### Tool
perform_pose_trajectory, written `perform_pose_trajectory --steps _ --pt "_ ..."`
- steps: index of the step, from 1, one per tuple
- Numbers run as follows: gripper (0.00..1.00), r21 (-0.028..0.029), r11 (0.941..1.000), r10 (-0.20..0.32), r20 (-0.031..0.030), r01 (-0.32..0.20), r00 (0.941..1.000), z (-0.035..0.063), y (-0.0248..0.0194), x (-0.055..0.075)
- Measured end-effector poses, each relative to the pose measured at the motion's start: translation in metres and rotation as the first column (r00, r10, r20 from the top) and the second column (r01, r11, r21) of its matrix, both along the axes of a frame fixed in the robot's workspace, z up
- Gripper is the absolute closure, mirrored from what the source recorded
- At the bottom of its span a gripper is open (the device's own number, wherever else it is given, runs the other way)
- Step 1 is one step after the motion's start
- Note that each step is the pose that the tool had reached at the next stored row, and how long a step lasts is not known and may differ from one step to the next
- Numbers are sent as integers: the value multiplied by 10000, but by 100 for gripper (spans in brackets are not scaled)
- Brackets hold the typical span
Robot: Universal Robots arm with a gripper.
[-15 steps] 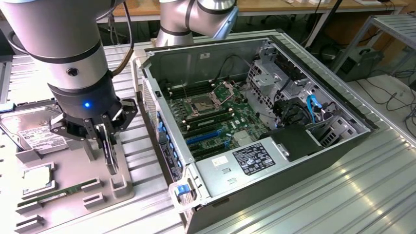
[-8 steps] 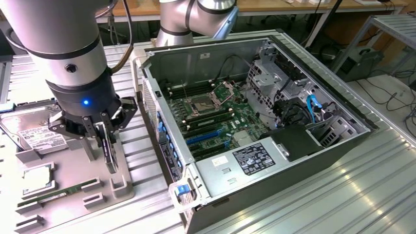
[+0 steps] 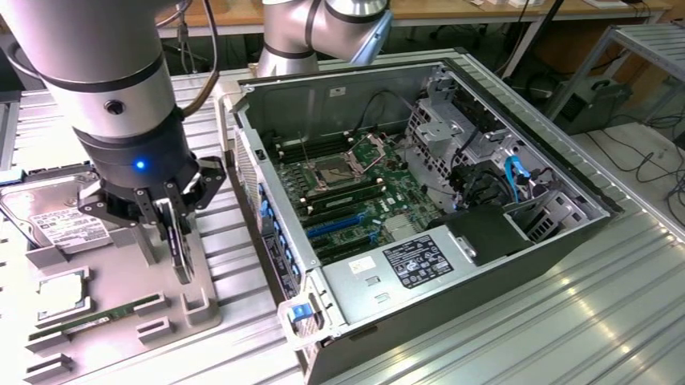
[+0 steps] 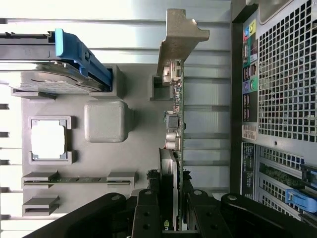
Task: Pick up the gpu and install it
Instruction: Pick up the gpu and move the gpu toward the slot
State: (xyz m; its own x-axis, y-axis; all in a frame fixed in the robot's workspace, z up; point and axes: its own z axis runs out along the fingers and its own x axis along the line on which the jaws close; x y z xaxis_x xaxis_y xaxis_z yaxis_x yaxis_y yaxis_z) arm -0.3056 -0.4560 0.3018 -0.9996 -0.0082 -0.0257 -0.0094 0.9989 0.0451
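The gpu (image 3: 178, 250) stands on edge over the grey parts holder (image 3: 198, 317) at the exterior view's left, a thin dark card. My gripper (image 3: 172, 220) comes down on it from above and is shut on the gpu, one finger on each face. In the wrist view the gpu (image 4: 177, 119) runs away from my gripper (image 4: 174, 201) as a narrow green edge ending in its silver bracket (image 4: 179, 37), next to a grey slot block (image 4: 159, 84) of the holder (image 4: 138, 158). Whether the card still rests in its slot I cannot tell.
On the holder lie a hard drive (image 3: 56, 220), a CPU (image 3: 62, 293) and a RAM stick (image 3: 102, 314). The open computer case (image 3: 321, 96) lies to the exterior view's right, its motherboard with blue slots (image 3: 340, 226) exposed. Its perforated back panel (image 4: 285, 84) is close beside the card.
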Motion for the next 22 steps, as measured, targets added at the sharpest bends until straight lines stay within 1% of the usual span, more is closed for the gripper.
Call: perform_pose_trajectory --steps 2,5,8,10,13,17,22 --pt "73 0 10000 0 0 0 10000 15 0 0" --pt "73 5 10000 0 0 0 10000 78 0 0" --pt "73 5 10000 0 1 0 10000 103 0 0" --pt "73 6 10000 0 1 0 10000 143 0 0" --pt "73 7 10000 0 -1 0 10000 162 0 0" --pt "73 8 10000 0 0 0 10000 273 0 0" --pt "73 7 10000 0 0 0 10000 303 0 0"
